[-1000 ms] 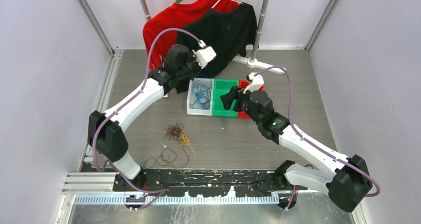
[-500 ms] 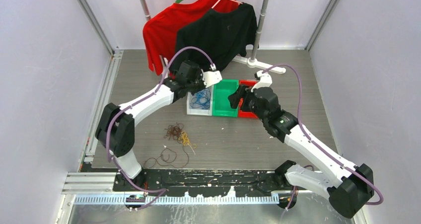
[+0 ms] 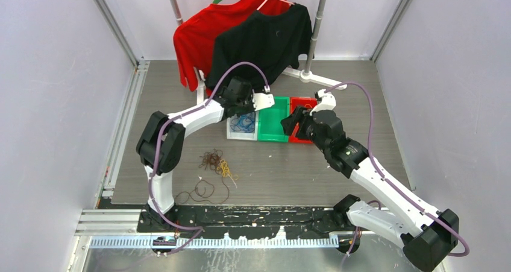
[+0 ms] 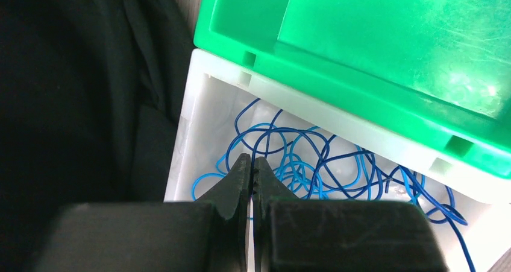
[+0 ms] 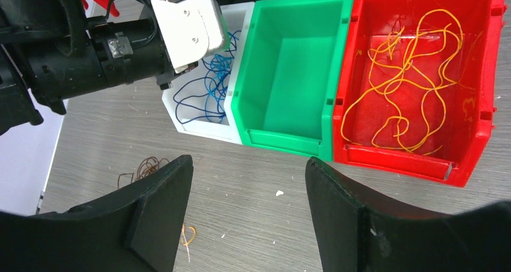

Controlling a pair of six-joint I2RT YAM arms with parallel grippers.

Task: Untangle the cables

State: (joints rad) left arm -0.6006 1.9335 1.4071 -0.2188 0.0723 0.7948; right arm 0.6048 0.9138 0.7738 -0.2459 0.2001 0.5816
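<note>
Left fingers (image 4: 252,170), shut and pinching a dark blue cable over the blue cables (image 4: 301,157), are nearer the tangle (image 3: 216,161) on the surface (image 3: 271,163) than the wide-open, empty right fingers (image 3: 290,119).

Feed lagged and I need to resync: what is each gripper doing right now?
Left gripper: closed over the blue cables in the white bin, a dark blue one pinched.
Right gripper: open, empty.

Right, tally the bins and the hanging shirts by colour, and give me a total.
White bin: 1
Green bin: 1
Red bin: 1
Red shirt: 1
Black shirt: 1
Total: 5
</note>
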